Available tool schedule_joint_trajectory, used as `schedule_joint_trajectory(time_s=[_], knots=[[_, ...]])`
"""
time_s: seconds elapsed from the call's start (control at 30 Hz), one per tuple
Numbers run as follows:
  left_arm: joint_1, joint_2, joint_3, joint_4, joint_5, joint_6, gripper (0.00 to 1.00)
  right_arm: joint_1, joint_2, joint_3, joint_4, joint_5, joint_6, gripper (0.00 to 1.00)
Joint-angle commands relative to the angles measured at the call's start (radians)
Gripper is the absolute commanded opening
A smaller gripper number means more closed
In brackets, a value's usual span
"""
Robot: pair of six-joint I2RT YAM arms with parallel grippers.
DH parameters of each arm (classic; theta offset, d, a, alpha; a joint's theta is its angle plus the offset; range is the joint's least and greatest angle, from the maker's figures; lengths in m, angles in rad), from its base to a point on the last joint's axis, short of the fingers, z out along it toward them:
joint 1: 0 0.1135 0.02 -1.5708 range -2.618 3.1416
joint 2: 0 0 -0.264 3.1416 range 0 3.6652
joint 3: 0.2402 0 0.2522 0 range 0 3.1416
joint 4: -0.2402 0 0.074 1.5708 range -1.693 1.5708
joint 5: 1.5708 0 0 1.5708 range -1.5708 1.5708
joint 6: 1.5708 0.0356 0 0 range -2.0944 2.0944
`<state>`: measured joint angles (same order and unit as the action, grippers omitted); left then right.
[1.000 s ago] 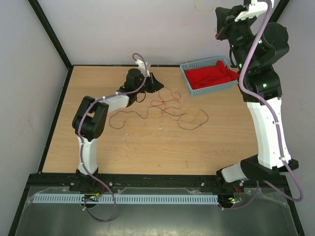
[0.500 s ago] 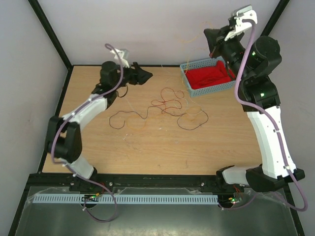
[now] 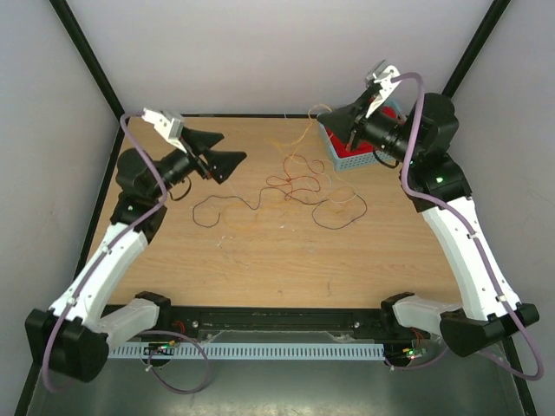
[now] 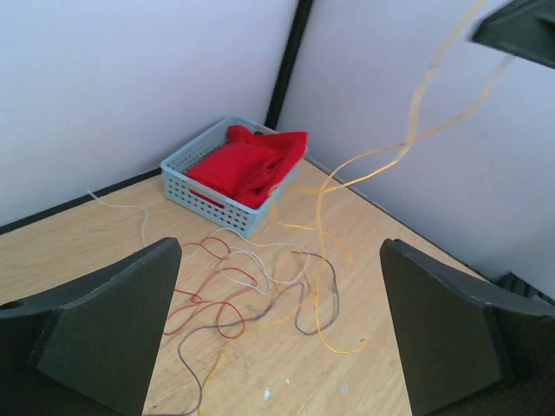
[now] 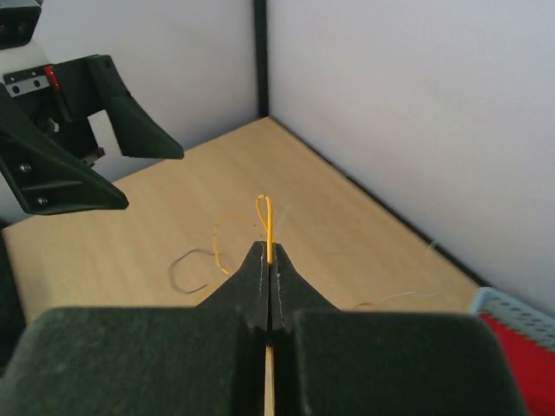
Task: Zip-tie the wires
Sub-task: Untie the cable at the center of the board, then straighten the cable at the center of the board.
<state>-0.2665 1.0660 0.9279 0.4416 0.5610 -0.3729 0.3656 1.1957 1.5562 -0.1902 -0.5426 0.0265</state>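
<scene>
The right fingers (image 5: 250,290) are pressed together, pinching an orange strand (image 5: 270,232) whose small loop stands up just past their tips. From there the strand hangs down, in slack curves, towards the rest of the wires (image 3: 299,185), which lie loosely curled in red, orange and dark brown on the far middle of the bench (image 3: 260,260). The right fingers are held up in the air, near the left side of a pale blue basket (image 4: 204,195) that holds a red cloth (image 4: 247,165) in the far right corner. The left fingers (image 4: 104,338) are spread wide with nothing between them. They hang raised over the far left of the bench, pointing towards the wires and well apart from them.
</scene>
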Motion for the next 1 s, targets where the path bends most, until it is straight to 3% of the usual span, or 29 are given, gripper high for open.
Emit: schedule_joint_trajectory(time_s=[0.0, 0.27, 0.5, 0.6, 0.87, 0.97], knots=[[-0.061, -0.092, -0.104, 0.019, -0.001, 0.091, 0.99, -0.002, -0.060, -0.091, 0.156, -0.168, 0.144, 0.00], [-0.188, -0.184, -0.280, 0.044, -0.142, 0.108, 0.99, 0.005, -0.094, -0.229, 0.452, -0.380, 0.444, 0.00], [-0.244, -0.193, -0.377, 0.218, -0.353, 0.072, 0.99, 0.041, -0.136, -0.262, 0.480, -0.406, 0.474, 0.00], [-0.246, -0.172, -0.395, 0.325, -0.348, 0.053, 0.99, 0.053, -0.144, -0.272, 0.479, -0.424, 0.474, 0.00], [-0.249, -0.121, -0.365, 0.420, -0.276, 0.033, 0.99, 0.077, -0.159, -0.315, 0.470, -0.446, 0.458, 0.00], [-0.256, -0.083, -0.342, 0.450, -0.243, 0.031, 0.91, 0.086, -0.160, -0.324, 0.475, -0.439, 0.463, 0.00]])
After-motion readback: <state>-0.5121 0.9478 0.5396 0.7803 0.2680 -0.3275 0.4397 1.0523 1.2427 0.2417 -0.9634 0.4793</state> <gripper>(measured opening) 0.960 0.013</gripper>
